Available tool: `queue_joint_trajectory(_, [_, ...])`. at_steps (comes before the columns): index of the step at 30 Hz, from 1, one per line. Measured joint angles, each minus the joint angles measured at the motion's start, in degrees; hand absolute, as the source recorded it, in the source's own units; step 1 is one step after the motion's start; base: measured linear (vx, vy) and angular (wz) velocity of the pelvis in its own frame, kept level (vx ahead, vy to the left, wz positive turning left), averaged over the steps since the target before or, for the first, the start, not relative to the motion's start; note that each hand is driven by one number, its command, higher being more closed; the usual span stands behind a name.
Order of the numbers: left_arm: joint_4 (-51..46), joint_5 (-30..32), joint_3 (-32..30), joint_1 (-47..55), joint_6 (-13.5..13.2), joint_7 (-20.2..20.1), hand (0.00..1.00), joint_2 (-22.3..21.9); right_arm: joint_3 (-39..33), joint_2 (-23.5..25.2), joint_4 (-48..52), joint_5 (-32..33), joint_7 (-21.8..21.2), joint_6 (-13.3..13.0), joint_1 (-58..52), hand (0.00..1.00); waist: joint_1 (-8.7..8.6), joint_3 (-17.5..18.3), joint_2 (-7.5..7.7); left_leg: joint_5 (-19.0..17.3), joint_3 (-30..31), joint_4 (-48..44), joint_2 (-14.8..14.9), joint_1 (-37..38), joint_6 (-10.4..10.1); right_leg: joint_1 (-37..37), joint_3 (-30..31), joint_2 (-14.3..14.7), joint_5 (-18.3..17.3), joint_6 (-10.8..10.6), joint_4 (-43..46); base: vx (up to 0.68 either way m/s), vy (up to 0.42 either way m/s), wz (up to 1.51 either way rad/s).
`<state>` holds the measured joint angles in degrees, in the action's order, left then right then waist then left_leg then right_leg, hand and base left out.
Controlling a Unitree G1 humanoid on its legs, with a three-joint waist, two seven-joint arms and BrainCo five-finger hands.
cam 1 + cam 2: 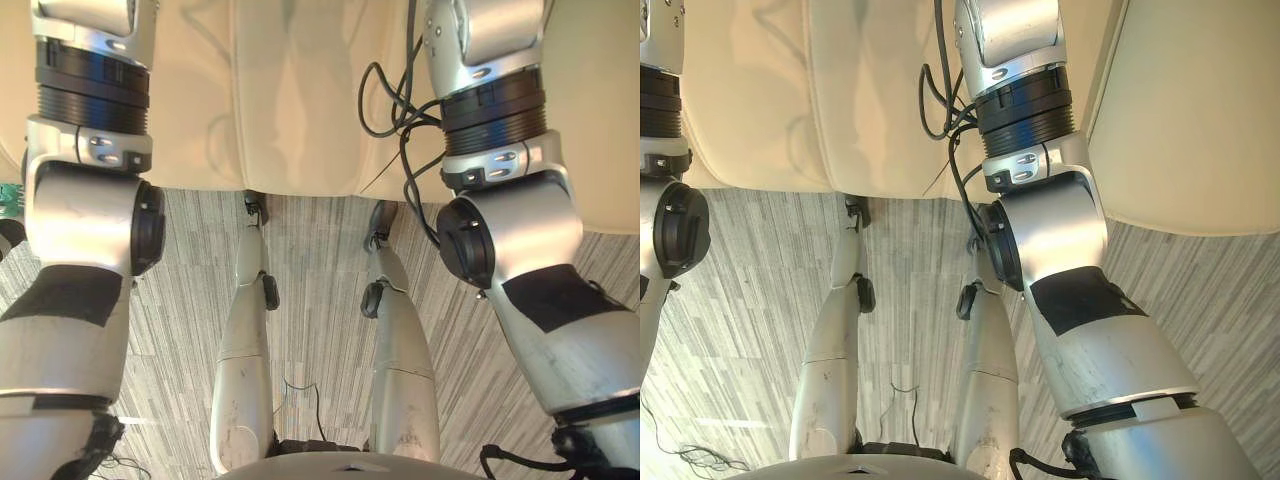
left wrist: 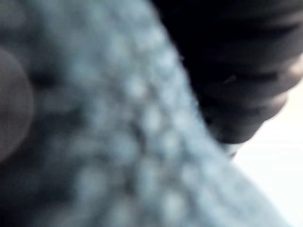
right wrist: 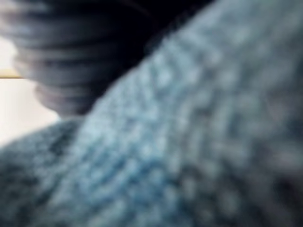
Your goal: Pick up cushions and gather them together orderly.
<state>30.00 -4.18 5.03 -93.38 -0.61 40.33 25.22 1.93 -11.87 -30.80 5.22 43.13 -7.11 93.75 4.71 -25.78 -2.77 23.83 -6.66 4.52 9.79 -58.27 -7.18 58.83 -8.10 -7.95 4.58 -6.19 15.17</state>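
As both arms are stretched toward 12 o'clock over the cream sofa, with the grey striped floor below them, the task's thing is judged to lie ahead of the robot, over the seat. At the wrists a blue cushion is seen pressed against the dark ribbed cover of the left hand, and the same kind of knitted cloth is found touching the cover of the right hand. Whether one cushion or two is met cannot be told, and its long axis cannot be read. If it is one, it is judged to lie between the hands, at 3 o'clock from the left and 9 o'clock from the right, with neither arm nearer. Whether either hand is open or closed on the cloth cannot be told. A coarse, bumpy, blue-grey weave is shown, and it is judged soft and easily squeezed.
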Motion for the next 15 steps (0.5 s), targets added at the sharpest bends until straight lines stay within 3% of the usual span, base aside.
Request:
queue_joint_trajectory(7, [-0.2, 0.0, -2.2, 5.9, 0.0, -2.0, 1.0, -1.6, -0.6, 0.0, 0.0, 1.2, -2.1, 0.3, -3.4, 1.0, -0.26, -0.1, -0.04, -0.8, 0.1, 0.0, -0.6, -2.1, -0.9, 2.5, 0.0, -0.8, 0.3, -0.5, 1.2, 0.04, -0.005, 0.03])
queue_joint_trajectory(15, [-4.0, 0.0, -3.4, 10.0, -0.1, -1.9, 1.0, -3.4, -2.3, 0.3, 0.2, 0.9, -4.1, 1.3, -6.3, 1.0, -0.51, -0.2, -0.01, -0.1, 0.1, 0.0, -0.7, -3.1, -0.1, 3.9, 0.2, -0.9, 0.3, -0.7, 2.0, 0.06, -0.024, -0.01])
